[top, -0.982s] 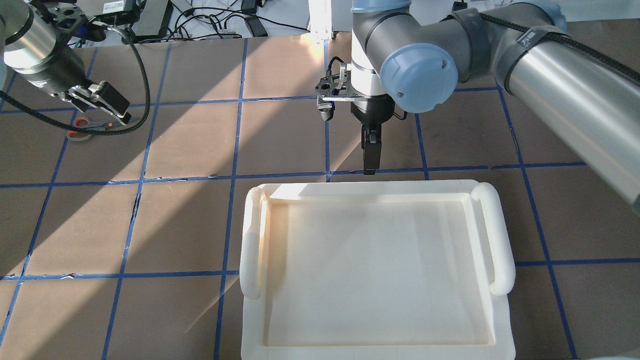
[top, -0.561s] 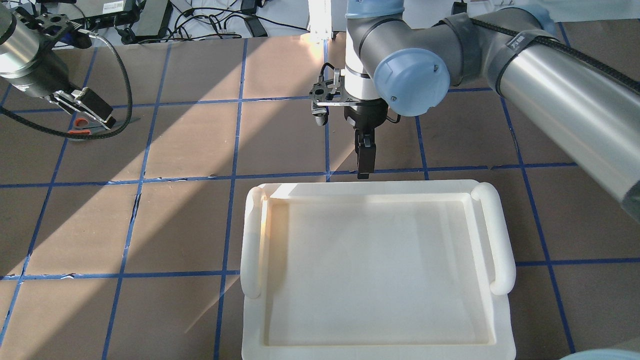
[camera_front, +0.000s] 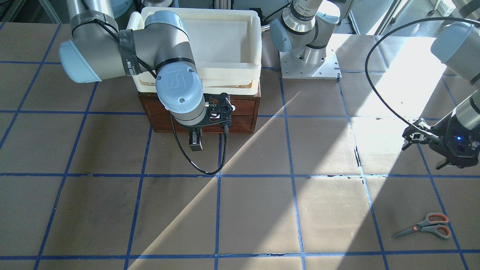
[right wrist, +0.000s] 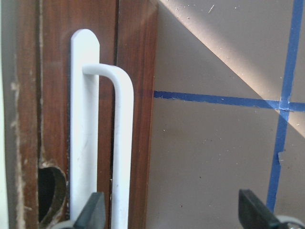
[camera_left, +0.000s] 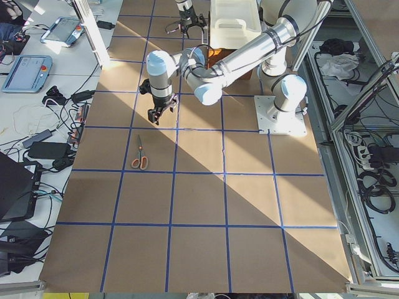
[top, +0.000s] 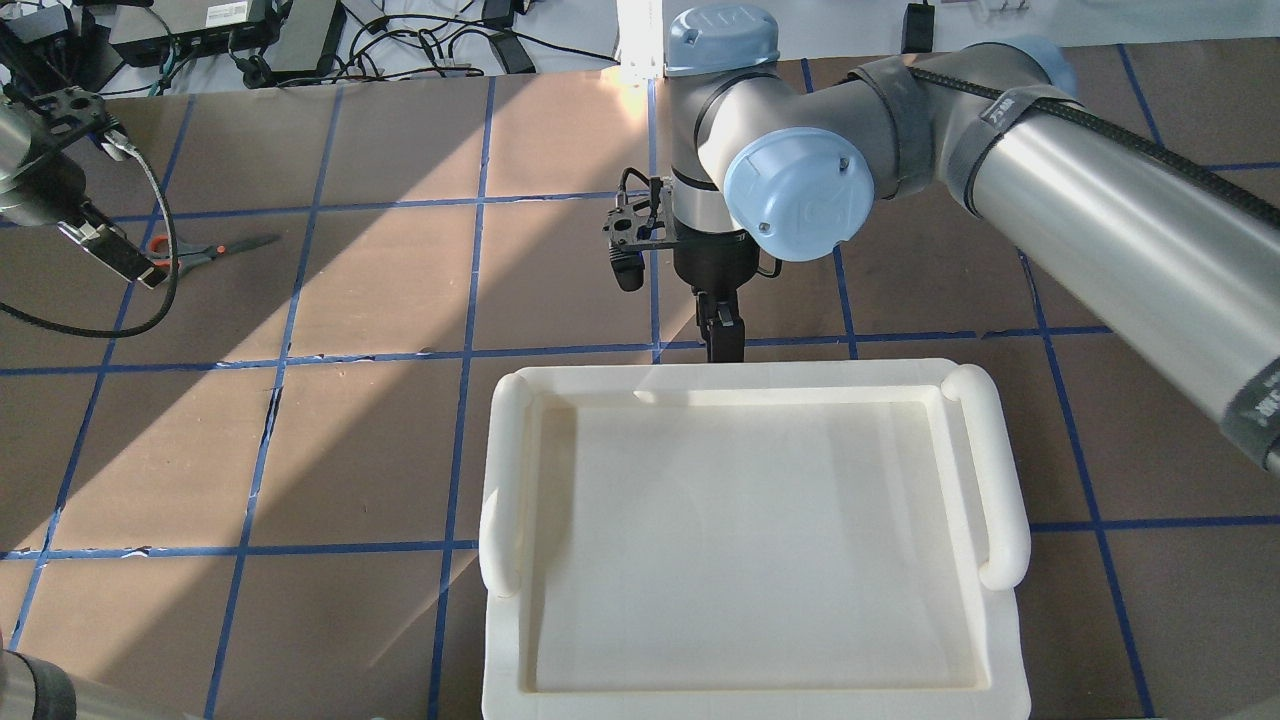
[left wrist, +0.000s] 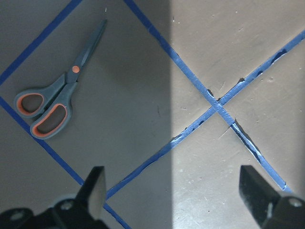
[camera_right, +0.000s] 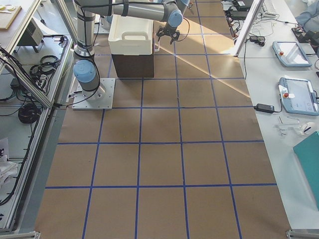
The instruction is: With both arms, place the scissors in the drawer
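Observation:
The scissors (camera_front: 425, 225), with grey-and-orange handles, lie flat on the table at the far left (top: 200, 250) and show whole in the left wrist view (left wrist: 57, 95). My left gripper (top: 115, 258) hangs open and empty above the table beside them (left wrist: 186, 191). The dark red-brown drawer (camera_front: 240, 112) is shut. Its white bar handle (right wrist: 121, 143) shows close in the right wrist view. My right gripper (top: 725, 335) is open and empty just in front of the drawer face (right wrist: 174, 212). One fingertip (right wrist: 95, 210) is next to the handle.
A cream plastic tray (top: 505, 480) sits on top of the drawer unit and hides it from above. Blue tape lines grid the brown table. The left arm's base plate (camera_front: 309, 63) stands next to the drawer unit. Cables and devices lie beyond the far edge.
My left gripper has moved left, off the scissors, which now lie uncovered. My right gripper has shifted slightly left and closer to the drawer front.

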